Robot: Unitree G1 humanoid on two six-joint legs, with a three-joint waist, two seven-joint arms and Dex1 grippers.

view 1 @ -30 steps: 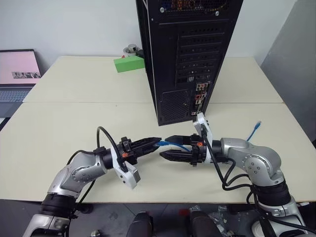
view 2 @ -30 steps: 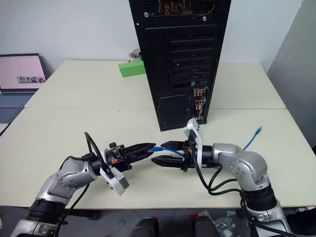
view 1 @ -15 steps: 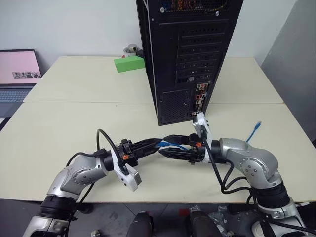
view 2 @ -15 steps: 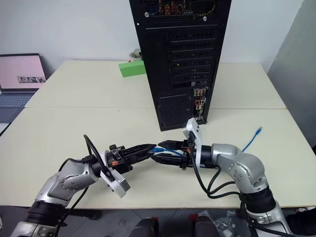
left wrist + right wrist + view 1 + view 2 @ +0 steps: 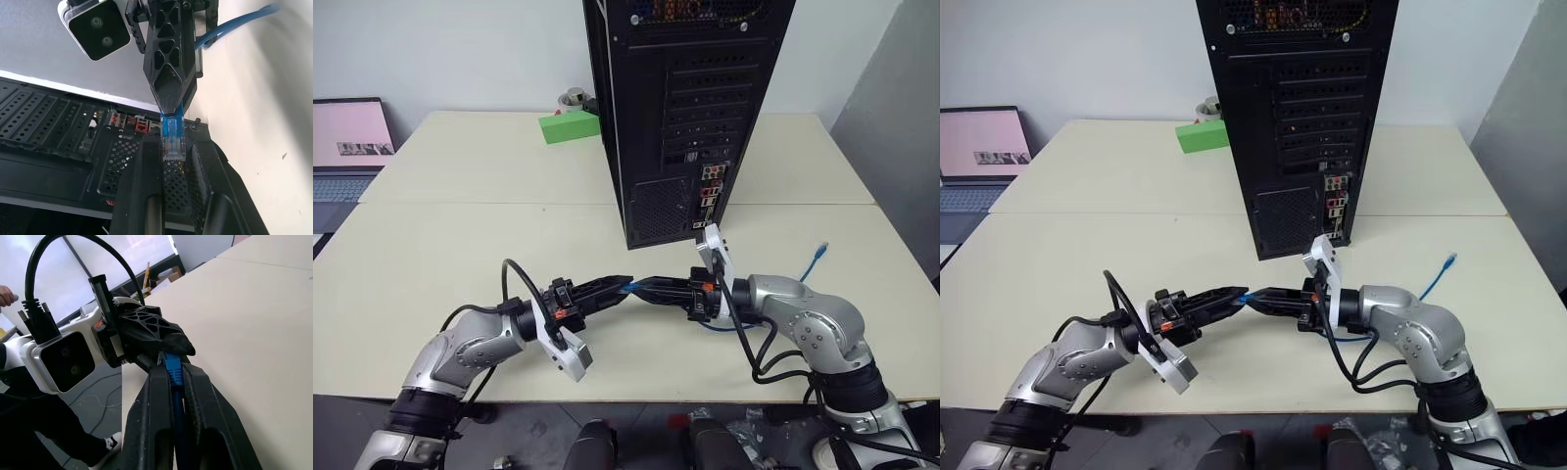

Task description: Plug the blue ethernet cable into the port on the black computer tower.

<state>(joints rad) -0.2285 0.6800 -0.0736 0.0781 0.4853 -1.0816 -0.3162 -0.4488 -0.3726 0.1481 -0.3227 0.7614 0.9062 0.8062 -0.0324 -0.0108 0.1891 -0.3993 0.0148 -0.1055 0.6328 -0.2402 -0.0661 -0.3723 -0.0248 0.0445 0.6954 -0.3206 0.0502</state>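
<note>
- The thin light-blue ethernet cable (image 5: 628,287) is held level just in front of the tall black metal computer tower (image 5: 685,108), pinched near its plug by both hands, tip to tip.
- The left hand (image 5: 619,284) is clenched on the plug end; the right hand (image 5: 642,288) is clamped on the cord.
- The small dark port (image 5: 712,172) lies beyond and above; the right hand is judged nearer.
</note>
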